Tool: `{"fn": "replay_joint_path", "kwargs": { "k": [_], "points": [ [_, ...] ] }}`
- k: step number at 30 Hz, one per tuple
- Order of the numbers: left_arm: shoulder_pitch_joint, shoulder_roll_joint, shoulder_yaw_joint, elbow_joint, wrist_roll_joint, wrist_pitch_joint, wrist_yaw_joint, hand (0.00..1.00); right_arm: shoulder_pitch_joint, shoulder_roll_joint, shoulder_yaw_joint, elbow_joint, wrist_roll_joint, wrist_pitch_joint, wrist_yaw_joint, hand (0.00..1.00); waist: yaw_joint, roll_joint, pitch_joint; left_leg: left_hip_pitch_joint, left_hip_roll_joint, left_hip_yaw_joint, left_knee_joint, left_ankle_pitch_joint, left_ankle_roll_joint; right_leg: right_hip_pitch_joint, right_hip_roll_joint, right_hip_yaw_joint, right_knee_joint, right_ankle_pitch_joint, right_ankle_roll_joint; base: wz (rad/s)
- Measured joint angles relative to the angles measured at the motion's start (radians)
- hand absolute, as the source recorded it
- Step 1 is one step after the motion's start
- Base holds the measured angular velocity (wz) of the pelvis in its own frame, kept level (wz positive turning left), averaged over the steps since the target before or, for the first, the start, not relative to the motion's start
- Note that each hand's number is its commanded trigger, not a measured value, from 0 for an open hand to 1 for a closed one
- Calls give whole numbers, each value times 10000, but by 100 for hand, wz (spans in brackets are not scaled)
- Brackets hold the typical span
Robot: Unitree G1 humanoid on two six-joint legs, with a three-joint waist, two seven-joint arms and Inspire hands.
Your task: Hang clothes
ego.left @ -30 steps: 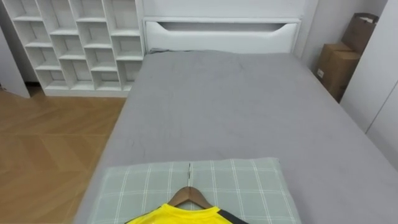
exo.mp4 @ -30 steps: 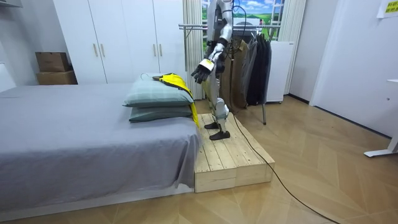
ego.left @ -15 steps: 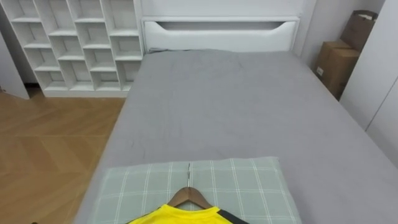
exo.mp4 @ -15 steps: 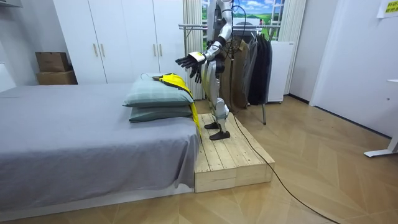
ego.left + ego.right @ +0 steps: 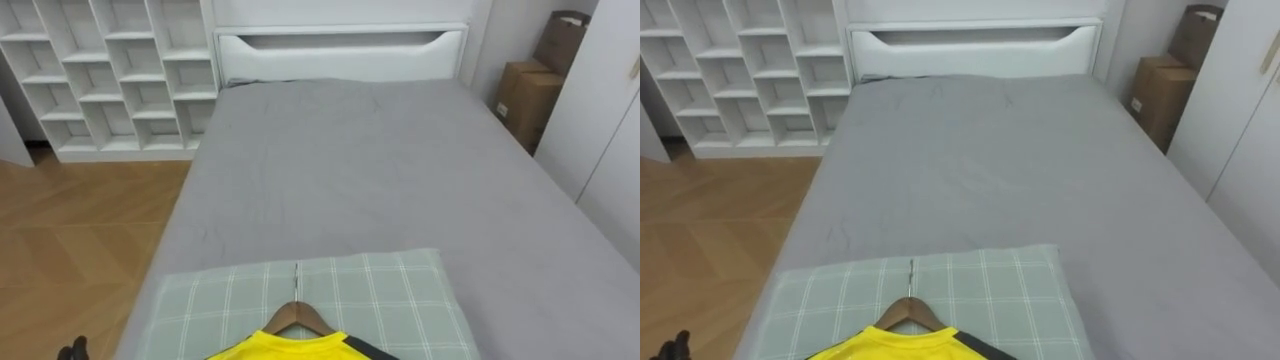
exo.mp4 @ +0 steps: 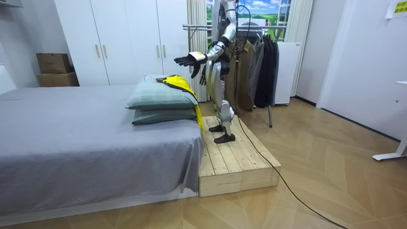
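Note:
A yellow shirt (image 5: 280, 348) on a wooden hanger (image 5: 298, 316) lies on a green checked pillow (image 5: 380, 290) at the near end of the grey bed (image 5: 350, 170). The hanger's hook points up the bed. In the room view I stand on a wooden platform (image 6: 235, 162) at the pillow end, facing the bed, with the shirt (image 6: 178, 81) draped over the two stacked pillows (image 6: 162, 95). My left hand (image 6: 189, 60) is held out open to the left of the shirt and higher, apart from it. Its dark fingertips (image 5: 75, 350) show at the lower left of the eye view.
A white cube shelf (image 5: 110, 70) stands left of the headboard, and cardboard boxes (image 5: 520, 95) stand to the right. Behind me is a clothes rack (image 6: 261, 63) hung with dark garments. White wardrobes (image 6: 127, 38) line the far wall.
My left hand has risen forward from near my side to the left of the shirt, fingers spread. Its fingertips have come into the eye view's lower left. The eye view has shifted slightly.

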Motion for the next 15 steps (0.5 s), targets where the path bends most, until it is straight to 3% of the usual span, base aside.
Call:
{"fn": "replay_joint_path", "kwargs": {
  "k": [15],
  "points": [
    [-215, 0, -317, 1, 24, 3, -151, 0, -8, -26, 5, 60, 10, -18, 5, 0, -196, 85, 9, 0, 30, 192, -68, -1, -1, -145, 30, 247, 52, 8, -11, -3]
  ]
}}
